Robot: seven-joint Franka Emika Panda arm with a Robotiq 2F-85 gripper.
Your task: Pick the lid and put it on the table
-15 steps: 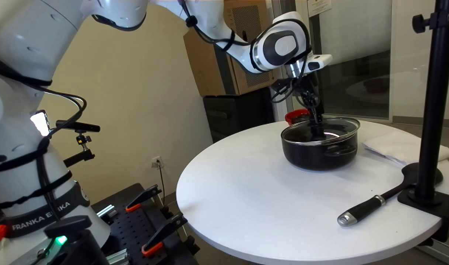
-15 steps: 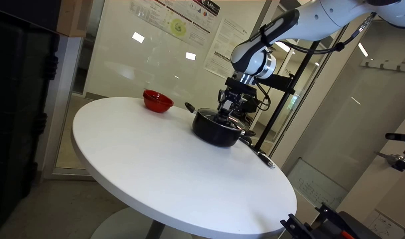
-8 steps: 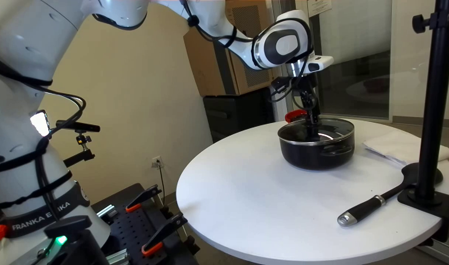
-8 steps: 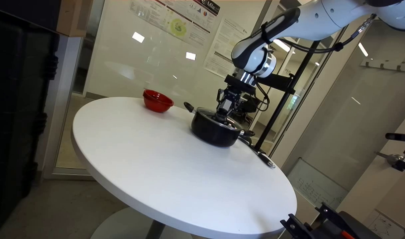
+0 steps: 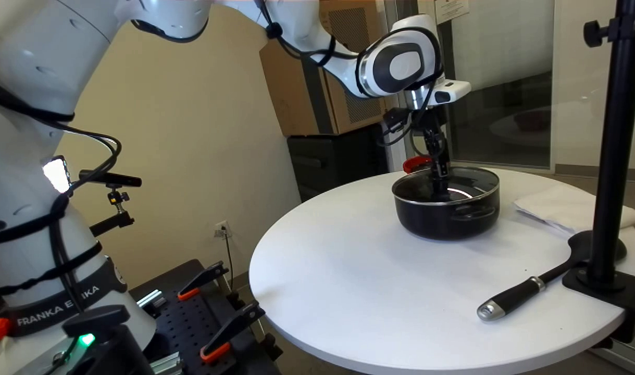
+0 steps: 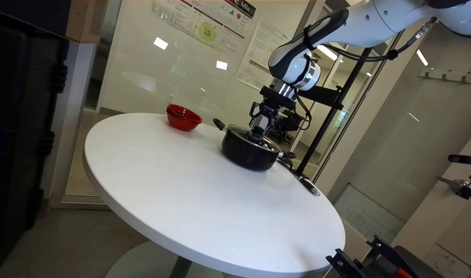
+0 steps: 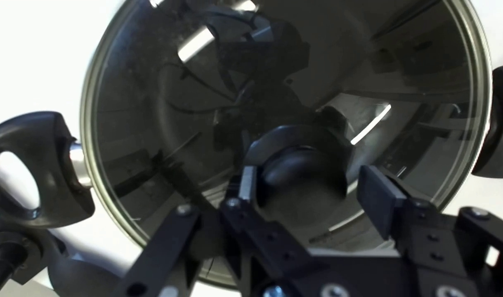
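Note:
The clear-glass lid (image 5: pixel 476 179) with its silvery rim lies on the black pot (image 5: pixel 445 224), which stands on the white round table (image 5: pixel 348 281). Lid (image 6: pixel 240 132), pot (image 6: pixel 245 154) and table (image 6: pixel 204 204) also show in an exterior view. In the wrist view the lid (image 7: pixel 152 90) fills most of the picture. My gripper (image 7: pixel 311 189) is open, its fingers on either side of the dark knob (image 7: pixel 303 171). The left finger is close to or touching the knob; a gap shows at the right finger. In both exterior views the gripper (image 5: pixel 440 179) points down at the lid.
A red bowl (image 6: pixel 184 119) stands on the table beyond the pot. A black-handled utensil (image 5: pixel 531 291) and a white cloth (image 5: pixel 572 205) lie near a black pole (image 5: pixel 606 156) clamped at the table's edge. A pot handle (image 7: pixel 36 173) sticks out in the wrist view.
The gripper, the pot and the lid have shifted slightly left together in both exterior views. Most of this shift came in the earlier half second. The lid stays on the pot.

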